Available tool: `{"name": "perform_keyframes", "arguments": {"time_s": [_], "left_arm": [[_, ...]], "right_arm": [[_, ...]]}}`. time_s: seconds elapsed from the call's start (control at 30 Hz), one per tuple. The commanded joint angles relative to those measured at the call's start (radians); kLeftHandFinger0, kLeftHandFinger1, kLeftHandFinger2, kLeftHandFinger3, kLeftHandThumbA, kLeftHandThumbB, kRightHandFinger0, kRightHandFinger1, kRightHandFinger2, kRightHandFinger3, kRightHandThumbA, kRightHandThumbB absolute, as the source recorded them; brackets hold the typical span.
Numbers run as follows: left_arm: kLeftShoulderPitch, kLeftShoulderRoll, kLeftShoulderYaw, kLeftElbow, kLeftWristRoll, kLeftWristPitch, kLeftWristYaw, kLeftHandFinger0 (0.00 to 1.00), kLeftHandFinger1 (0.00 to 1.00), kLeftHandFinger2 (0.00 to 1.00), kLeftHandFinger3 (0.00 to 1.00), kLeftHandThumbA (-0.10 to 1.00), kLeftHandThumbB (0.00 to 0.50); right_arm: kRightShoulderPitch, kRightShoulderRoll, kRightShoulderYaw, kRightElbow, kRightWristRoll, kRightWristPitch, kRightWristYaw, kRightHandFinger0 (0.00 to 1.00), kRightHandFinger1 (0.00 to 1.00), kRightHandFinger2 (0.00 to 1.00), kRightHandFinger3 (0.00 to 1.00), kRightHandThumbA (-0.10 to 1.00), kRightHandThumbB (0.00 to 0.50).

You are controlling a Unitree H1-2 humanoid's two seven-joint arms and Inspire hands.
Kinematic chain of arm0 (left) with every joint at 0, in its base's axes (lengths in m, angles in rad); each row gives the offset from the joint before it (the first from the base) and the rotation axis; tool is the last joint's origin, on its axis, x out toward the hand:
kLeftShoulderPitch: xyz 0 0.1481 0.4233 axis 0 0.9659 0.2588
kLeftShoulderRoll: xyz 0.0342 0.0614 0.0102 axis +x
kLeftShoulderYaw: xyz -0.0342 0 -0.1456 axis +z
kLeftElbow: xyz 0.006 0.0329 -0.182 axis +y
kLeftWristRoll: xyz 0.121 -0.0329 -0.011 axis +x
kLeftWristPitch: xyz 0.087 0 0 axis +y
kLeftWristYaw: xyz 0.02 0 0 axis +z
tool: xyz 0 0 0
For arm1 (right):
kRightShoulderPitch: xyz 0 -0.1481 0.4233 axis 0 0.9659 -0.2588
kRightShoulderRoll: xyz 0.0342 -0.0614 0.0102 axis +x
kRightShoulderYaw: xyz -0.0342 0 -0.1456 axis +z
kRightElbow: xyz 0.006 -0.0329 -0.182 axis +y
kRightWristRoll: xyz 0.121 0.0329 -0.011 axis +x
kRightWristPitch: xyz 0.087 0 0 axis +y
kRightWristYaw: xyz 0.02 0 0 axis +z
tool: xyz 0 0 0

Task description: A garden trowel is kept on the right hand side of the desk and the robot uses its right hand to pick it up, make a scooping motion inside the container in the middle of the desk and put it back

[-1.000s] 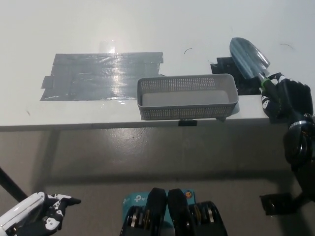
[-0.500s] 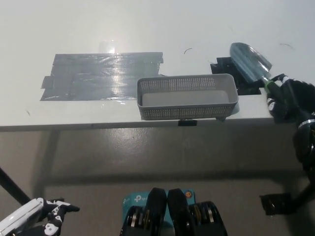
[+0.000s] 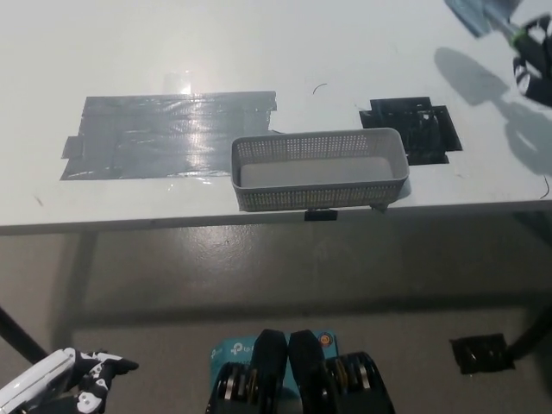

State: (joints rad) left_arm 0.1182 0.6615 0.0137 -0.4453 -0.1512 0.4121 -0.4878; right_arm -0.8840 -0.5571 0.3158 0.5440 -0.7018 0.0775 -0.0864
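Note:
My black right hand [image 3: 536, 59] is raised at the picture's top right edge, shut on the handle of the garden trowel [image 3: 477, 14]. The trowel's grey blade points up and left and is partly cut off by the top edge; its shadow falls on the table below it. The grey mesh container [image 3: 318, 169] sits at the front middle of the white desk [image 3: 259, 52], with nothing in it. My white left hand [image 3: 65, 387] rests low at the bottom left, below the desk, its fingers loosely apart.
A patch of black tape [image 3: 412, 129] lies right of the container where the trowel was. A wide grey tape patch [image 3: 168, 134] covers the desk left of the container. The desk's front edge runs just below the container.
My right hand has lifted the trowel off the black tape patch, up and to the right, to the top corner. The camera view has shifted slightly. The left hand stays low.

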Motion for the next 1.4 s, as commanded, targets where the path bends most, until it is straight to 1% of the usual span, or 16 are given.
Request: {"name": "perform_keyframes", "arguments": {"time_s": [0.0, 0.13, 0.2, 0.33, 0.43, 0.5, 0.53, 0.63, 0.7, 0.73, 0.93, 0.97, 1.03, 1.07, 1.2, 1.37], "left_arm": [[-0.006, 0.040, 0.000, -0.002, 0.000, -0.017, -0.023, 0.95, 0.86, 0.77, 1.00, 1.00, 0.483], [-0.018, 0.037, -0.003, 0.004, -0.001, -0.013, -0.022, 0.95, 0.86, 0.77, 1.00, 1.00, 0.483], [-0.020, 0.037, -0.002, 0.004, -0.005, -0.013, -0.024, 0.97, 0.87, 0.77, 1.00, 1.00, 0.473], [-0.041, 0.034, -0.007, 0.011, 0.000, -0.019, -0.023, 0.96, 0.85, 0.77, 1.00, 1.00, 0.479], [-0.052, 0.032, -0.005, 0.019, -0.001, -0.024, -0.022, 0.95, 0.85, 0.76, 1.00, 1.00, 0.491], [-0.060, 0.034, -0.008, 0.021, 0.001, -0.021, -0.023, 0.94, 0.84, 0.76, 1.00, 1.00, 0.484], [-0.064, 0.035, -0.009, 0.021, 0.000, -0.019, -0.026, 0.94, 0.84, 0.76, 1.00, 1.00, 0.474], [-0.075, 0.042, -0.006, 0.017, -0.001, -0.017, -0.028, 0.94, 0.84, 0.76, 1.00, 1.00, 0.480], [-0.086, 0.042, -0.010, 0.017, 0.001, -0.011, -0.028, 0.94, 0.85, 0.76, 1.00, 1.00, 0.480], [-0.095, 0.040, -0.014, 0.024, 0.002, -0.008, -0.028, 0.95, 0.85, 0.77, 1.00, 1.00, 0.499], [-0.115, 0.043, -0.015, 0.024, -0.009, 0.003, -0.031, 0.93, 0.84, 0.77, 1.00, 1.00, 0.500], [-0.115, 0.046, -0.014, 0.019, -0.006, 0.002, -0.031, 0.92, 0.84, 0.77, 1.00, 1.00, 0.497], [-0.123, 0.046, -0.014, 0.020, -0.009, 0.010, -0.035, 0.92, 0.84, 0.77, 1.00, 1.00, 0.500], [-0.125, 0.045, -0.013, 0.020, -0.010, 0.008, -0.036, 0.92, 0.84, 0.77, 1.00, 1.00, 0.494], [-0.130, 0.044, -0.017, 0.022, -0.003, -0.001, -0.040, 0.91, 0.83, 0.77, 1.00, 1.00, 0.493], [-0.130, 0.041, -0.018, 0.013, -0.008, 0.010, -0.042, 0.90, 0.83, 0.78, 0.99, 1.00, 0.491]], "right_arm": [[-0.078, -0.055, -0.021, -0.093, 0.043, -0.020, 0.128, 0.00, 0.13, 0.45, 0.16, -0.10, 0.001], [-0.077, -0.097, -0.011, -0.131, 0.183, -0.156, 0.313, 0.01, 0.21, 0.45, 0.11, -0.10, 0.000], [-0.073, -0.114, -0.002, -0.146, 0.240, -0.173, 0.414, 0.01, 0.23, 0.43, 0.09, -0.10, 0.000], [-0.061, -0.163, 0.044, -0.188, 0.232, -0.264, 0.488, 0.00, 0.18, 0.42, 0.07, -0.10, 0.000], [-0.064, -0.193, 0.080, -0.233, 0.208, -0.270, 0.553, 0.00, 0.16, 0.45, 0.07, -0.10, 0.000], [-0.065, -0.232, 0.104, -0.248, 0.186, -0.321, 0.569, 0.00, 0.23, 0.56, 0.06, -0.10, 0.000], [-0.068, -0.255, 0.111, -0.257, 0.184, -0.349, 0.583, 0.00, 0.24, 0.60, 0.09, -0.10, 0.000], [-0.072, -0.287, 0.119, -0.274, 0.168, -0.396, 0.579, 0.00, 0.24, 0.62, 0.19, -0.10, 0.000], [-0.067, -0.312, 0.110, -0.311, 0.170, -0.401, 0.595, 0.00, 0.22, 0.60, 0.20, -0.10, 0.000], [-0.061, -0.335, 0.109, -0.355, 0.172, -0.405, 0.613, 0.00, 0.23, 0.62, 0.24, -0.10, 0.000], [-0.065, -0.396, 0.112, -0.422, 0.114, -0.495, 0.639, 0.00, 0.09, 0.48, 0.28, -0.10, 0.000], [-0.070, -0.401, 0.112, -0.418, 0.101, -0.516, 0.637, 0.00, 0.07, 0.46, 0.28, -0.10, 0.018], [-0.078, -0.411, 0.109, -0.432, 0.087, -0.509, 0.665, 0.00, 0.05, 0.45, 0.31, -0.10, 0.005], [-0.078, -0.410, 0.103, -0.430, 0.086, -0.513, 0.663, 0.00, 0.02, 0.41, 0.28, -0.10, 0.000], [-0.093, -0.390, 0.093, -0.398, 0.061, -0.545, 0.639, 0.00, 0.00, 0.39, 0.25, -0.10, 0.000], [-0.126, -0.348, 0.110, -0.375, 0.031, -0.527, 0.689, 0.00, 0.05, 0.45, 0.25, -0.10, 0.000]]}}
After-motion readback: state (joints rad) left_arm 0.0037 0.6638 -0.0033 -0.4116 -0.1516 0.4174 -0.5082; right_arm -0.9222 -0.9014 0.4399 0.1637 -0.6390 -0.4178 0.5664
